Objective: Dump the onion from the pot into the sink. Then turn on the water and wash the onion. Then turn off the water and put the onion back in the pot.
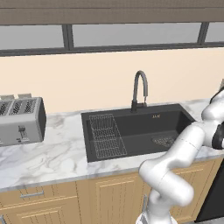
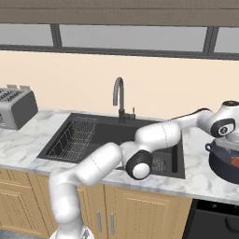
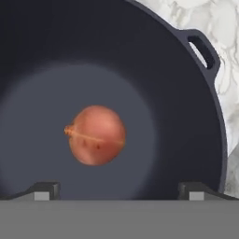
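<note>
The end effector (image 3: 116, 189), jaws spread wide and grasping nothing, hangs right over the pot (image 3: 186, 116), whose onion (image 3: 95, 135) lies on the pot floor, straight ahead between the fingertips, slightly left

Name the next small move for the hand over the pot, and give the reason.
Probably shift the hand sideways toward the pot rim or its handle, then close. The task says dump, and the onion lies on the pot's floor, with the open fingers hanging above it inside the rim. The sink sits to the pot's left in the right base view.
</note>
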